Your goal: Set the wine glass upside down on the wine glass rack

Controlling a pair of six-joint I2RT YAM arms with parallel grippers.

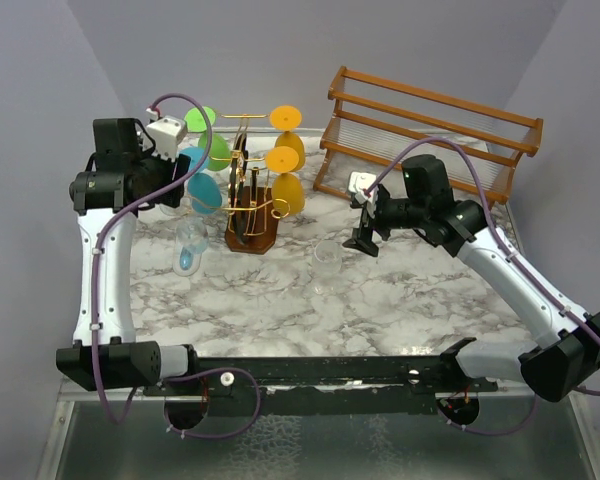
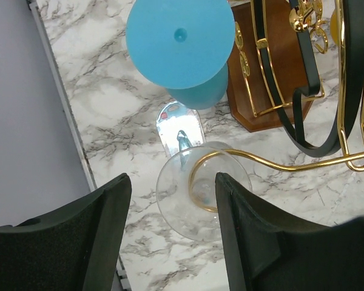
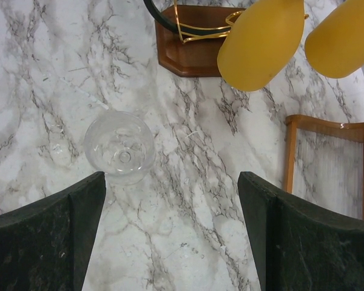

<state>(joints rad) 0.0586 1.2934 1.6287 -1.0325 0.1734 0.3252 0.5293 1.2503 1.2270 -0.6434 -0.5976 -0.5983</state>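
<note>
Counter (image 1: pixel 280 305) is white-grey marble, with both arm bases on the near edge.

Right pincer (image 3: pixel 171 179) is spread wide and pinches nothing. It hovers above bare counter, near 3 o'clock of a clear wine glass (image 3: pixel 119 147). That glass stands upright on its foot, mouth up, alone near the middle of the counter. It is at 4 o'clock from the wine glass rack (image 1: pixel 248 200) and well apart from it, not hung.

Left pincer (image 2: pixel 173 182) is also spread and holds nothing. In the left wrist view, a 2nd clear glass shows between its 2 fingers, lower down. This glass sits at 8 o'clock of the rack base. A gold scroll arm of the rack crosses its bowl in that view. Cannot tell if wire and glass touch, or whether the glass is hung.

The rack is gold wire on a dark brown wooden base, centre-far on the counter. It carries inverted coloured glasses: 2 orange (image 1: pixel 287 190) on its 3 o'clock side, plus teal (image 1: pixel 202 190) and green (image 1: pixel 208 135) on its 9 o'clock side.

A brown slatted rack (image 1: pixel 430 130) stands at the far right, around 2 o'clock.
</note>
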